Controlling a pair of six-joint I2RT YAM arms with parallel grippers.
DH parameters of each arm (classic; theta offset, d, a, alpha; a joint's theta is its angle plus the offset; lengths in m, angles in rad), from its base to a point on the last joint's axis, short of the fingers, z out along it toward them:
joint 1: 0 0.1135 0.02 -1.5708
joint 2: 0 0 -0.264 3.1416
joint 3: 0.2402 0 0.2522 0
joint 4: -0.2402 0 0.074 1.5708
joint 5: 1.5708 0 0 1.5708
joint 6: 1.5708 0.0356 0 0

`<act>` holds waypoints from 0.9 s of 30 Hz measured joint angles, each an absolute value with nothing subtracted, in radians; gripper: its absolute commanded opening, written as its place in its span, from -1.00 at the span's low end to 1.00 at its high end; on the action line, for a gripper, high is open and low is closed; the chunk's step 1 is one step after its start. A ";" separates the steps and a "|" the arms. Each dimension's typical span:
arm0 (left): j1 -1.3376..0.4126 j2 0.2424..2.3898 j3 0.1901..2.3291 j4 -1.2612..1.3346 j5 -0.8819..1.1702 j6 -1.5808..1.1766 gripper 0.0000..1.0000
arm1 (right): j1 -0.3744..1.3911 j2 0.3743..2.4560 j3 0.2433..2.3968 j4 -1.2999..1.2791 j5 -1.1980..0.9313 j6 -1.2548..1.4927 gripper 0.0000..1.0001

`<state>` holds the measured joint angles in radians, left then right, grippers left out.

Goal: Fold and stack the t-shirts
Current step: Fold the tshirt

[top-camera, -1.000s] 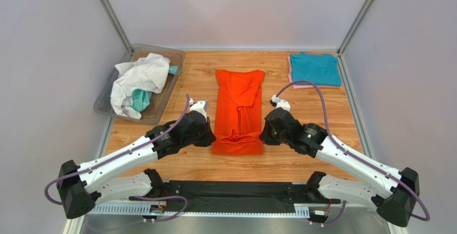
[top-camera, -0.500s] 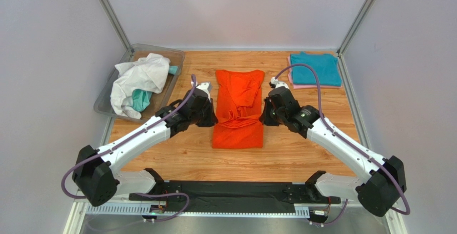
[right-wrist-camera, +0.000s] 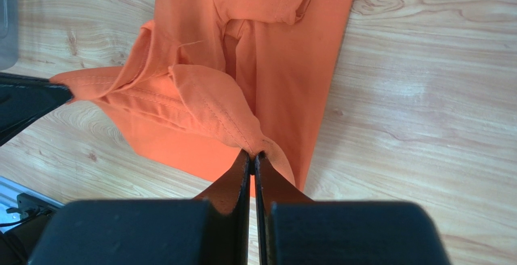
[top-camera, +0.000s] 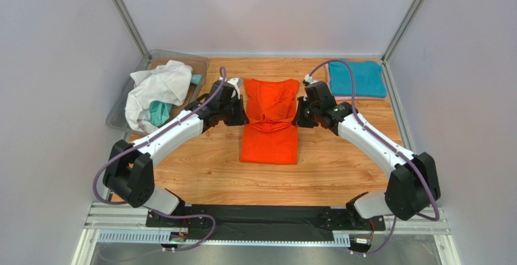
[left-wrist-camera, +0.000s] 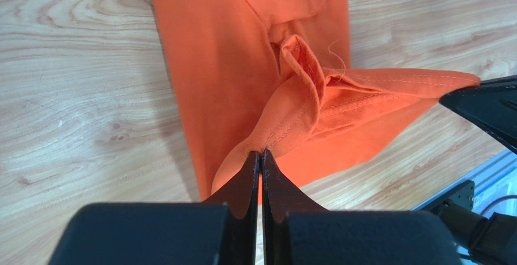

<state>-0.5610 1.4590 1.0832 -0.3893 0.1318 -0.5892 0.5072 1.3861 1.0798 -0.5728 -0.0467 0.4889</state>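
Note:
The orange t-shirt lies lengthwise in the middle of the table, folded narrow, its near hem lifted and doubled back over its middle. My left gripper is shut on the hem's left corner. My right gripper is shut on the hem's right corner. In the left wrist view the left gripper pinches cloth at its tips; in the right wrist view the right gripper does the same. A folded teal t-shirt lies on a pink one at the back right.
A clear plastic bin at the back left holds a crumpled white t-shirt and a teal one. Grey walls and metal posts close in the table on three sides. Bare wood lies in front of the orange shirt.
Both arms have reached away from their bases, carrying the orange shirt's near hem from the front of the table up over the shirt's middle. Both grippers stayed shut.

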 measured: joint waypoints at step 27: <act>-0.474 1.750 1.153 -0.319 0.190 -0.570 -0.39 | 0.368 1.766 1.175 -0.467 -0.215 0.461 -0.71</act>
